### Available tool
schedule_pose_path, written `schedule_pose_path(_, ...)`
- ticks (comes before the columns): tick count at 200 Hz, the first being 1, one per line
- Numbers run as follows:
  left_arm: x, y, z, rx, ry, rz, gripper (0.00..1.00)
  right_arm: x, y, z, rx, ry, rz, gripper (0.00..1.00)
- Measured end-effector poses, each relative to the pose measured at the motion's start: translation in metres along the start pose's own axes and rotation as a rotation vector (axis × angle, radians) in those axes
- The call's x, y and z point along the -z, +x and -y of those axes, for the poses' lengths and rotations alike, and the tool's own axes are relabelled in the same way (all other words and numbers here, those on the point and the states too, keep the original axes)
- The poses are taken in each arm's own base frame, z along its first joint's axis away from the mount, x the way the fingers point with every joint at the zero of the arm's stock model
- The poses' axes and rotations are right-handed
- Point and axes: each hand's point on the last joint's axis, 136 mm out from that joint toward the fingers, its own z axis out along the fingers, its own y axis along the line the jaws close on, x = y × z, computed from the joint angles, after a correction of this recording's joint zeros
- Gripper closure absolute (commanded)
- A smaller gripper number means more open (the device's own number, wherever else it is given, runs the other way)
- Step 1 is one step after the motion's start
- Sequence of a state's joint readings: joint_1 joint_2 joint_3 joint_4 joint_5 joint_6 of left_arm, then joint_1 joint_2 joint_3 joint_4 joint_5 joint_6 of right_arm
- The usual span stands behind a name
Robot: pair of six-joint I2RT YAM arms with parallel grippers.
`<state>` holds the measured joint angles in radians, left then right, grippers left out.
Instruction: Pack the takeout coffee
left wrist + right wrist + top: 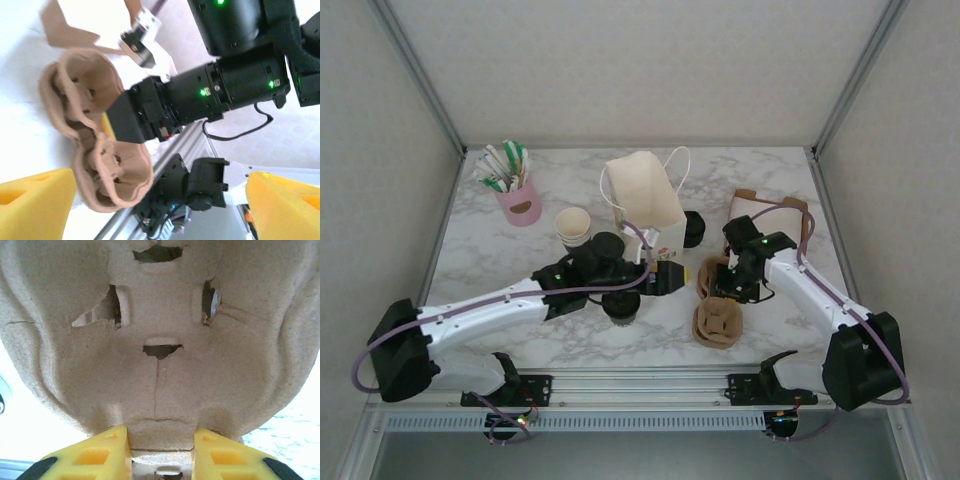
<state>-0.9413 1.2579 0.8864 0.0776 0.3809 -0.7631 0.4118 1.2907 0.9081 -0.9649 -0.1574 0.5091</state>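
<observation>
Marbled table (650, 347) lying under 2 arms, your left claw (160, 205) hanging spread wide, facing the pulp cup carrier (80, 82), your right claw (160, 455) pinching that carrier's edge, takeout coffee (620, 306) standing just beside your left claw's wrist.

Centre: white bag (645, 205), left arm (500, 305) and takeout coffee (622, 304) crowd close together
Right: pulp cup carrier (717, 320) and right arm (810, 290) block passage
Back-left: pink stirrer cup (520, 203), lidless paper cup (573, 226)
Free: bare table (770, 170) along back edge, front-centre strip
</observation>
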Motion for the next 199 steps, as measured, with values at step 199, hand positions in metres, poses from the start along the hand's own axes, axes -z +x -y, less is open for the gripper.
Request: schedule_pose_path(199,0.043,-0.026,-0.059,0.035,-0.128,0.127,0.07,-0.008,-0.007,-0.009,0.063,0.092,-0.023,0.54)
